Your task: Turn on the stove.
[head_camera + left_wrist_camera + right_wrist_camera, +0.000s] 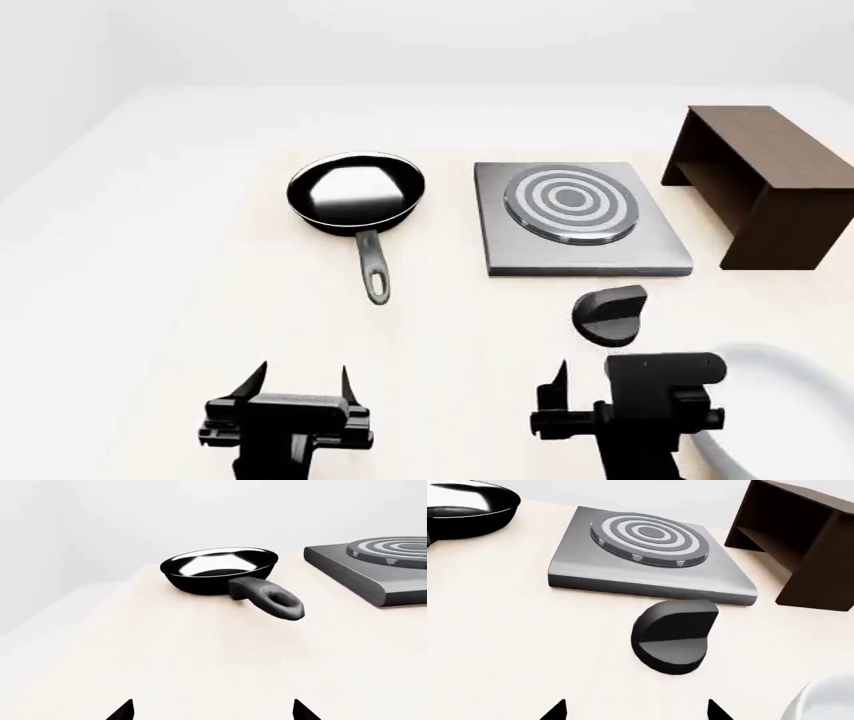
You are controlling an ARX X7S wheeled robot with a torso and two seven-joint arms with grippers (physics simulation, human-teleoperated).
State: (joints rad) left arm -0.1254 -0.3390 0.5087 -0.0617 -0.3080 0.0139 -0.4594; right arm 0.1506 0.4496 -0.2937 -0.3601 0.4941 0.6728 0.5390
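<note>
Grippers sit nearest in the head view: the left gripper (303,383) hovers over bare table (160,300) with its two fingers spread apart and nothing between them, and the right gripper (594,385) hangs just short of the knob (610,313), only one fingertip showing clearly there. The right wrist view settles it, with two dark fingertips (554,711) wide apart at its edge and the gap empty, so that gripper is open too. That same view brings the knob (674,636) close: a black round body with a raised ridge across it, resting on the table just beside the front edge of the stove (647,560), not touching the gripper. Further out, the head view lays the stove (581,225) flat and grey with ring burner on top, the frying pan (356,195) well to its left with handle pointing toward the robot, and a dark brown shelf (763,180) to its right. The left wrist view shows the pan (220,570) and a corner of the stove (373,570), but neither knob nor shelf.
</note>
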